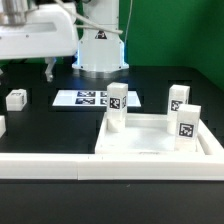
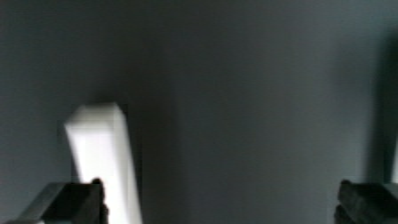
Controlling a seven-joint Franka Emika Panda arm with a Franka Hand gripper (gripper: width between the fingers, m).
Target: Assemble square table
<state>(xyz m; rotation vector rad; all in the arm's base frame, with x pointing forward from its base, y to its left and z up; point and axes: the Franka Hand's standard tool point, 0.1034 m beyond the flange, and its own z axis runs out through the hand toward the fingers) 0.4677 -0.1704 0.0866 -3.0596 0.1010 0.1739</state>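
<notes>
The white square table top (image 1: 150, 148) lies at the front of the exterior view, right of the middle, rim up. Three white tagged legs stand upright at its corners: one at the back left (image 1: 117, 104), one at the back right (image 1: 178, 99), one at the front right (image 1: 187, 124). A loose leg (image 1: 16, 98) lies on the black table at the exterior view's left. My gripper (image 1: 48, 68) hangs above the table at the back left, away from the top. In the wrist view it (image 2: 222, 205) is open and empty, and a blurred white piece (image 2: 93, 150) lies by one fingertip (image 2: 75, 202).
The marker board (image 1: 86, 98) lies flat behind the top, in front of the robot base (image 1: 100, 50). A long white border rail (image 1: 40, 166) runs along the front edge. Another white piece (image 1: 1, 126) shows at the exterior view's left edge.
</notes>
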